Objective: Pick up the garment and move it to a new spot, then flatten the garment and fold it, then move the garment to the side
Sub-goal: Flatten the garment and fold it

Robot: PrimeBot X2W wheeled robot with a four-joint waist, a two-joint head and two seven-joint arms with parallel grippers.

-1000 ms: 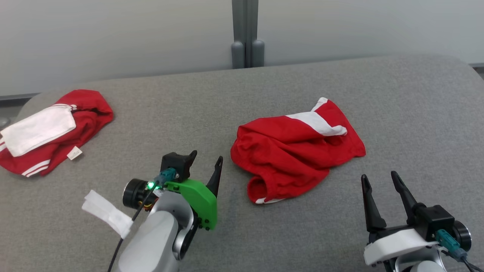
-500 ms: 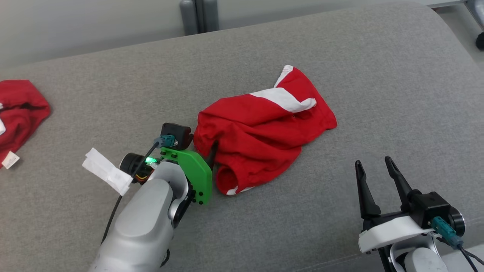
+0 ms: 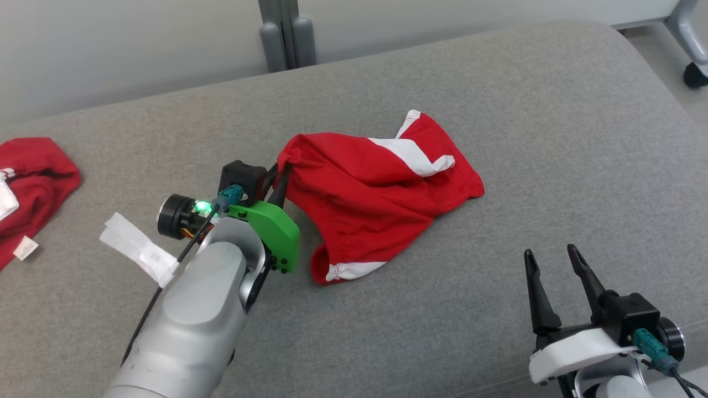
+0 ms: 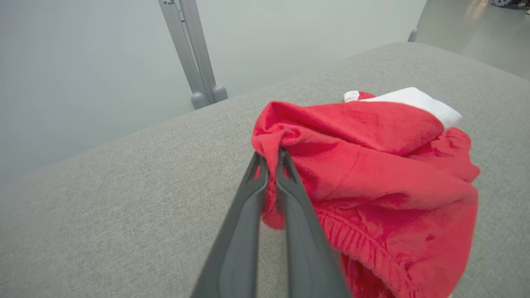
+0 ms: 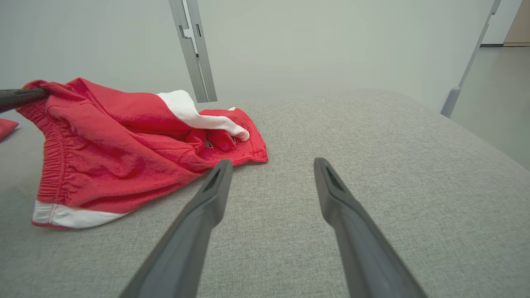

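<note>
The garment is a pair of red shorts with white trim, crumpled in the middle of the grey cushioned surface. My left gripper is shut on the garment's left edge, which is lifted off the surface. In the left wrist view its dark fingers pinch a fold of the red garment. My right gripper stands open at the lower right, apart from the cloth. In the right wrist view its fingers point past the garment, which lies at the left.
A second red and white garment lies at the far left edge. A grey post rises behind the surface. A chair caster stands on the floor at the upper right. Bare grey surface stretches to the right.
My left gripper has reached the garment's left edge, shut on it and raised it. The head camera has shifted. The right gripper stays open.
</note>
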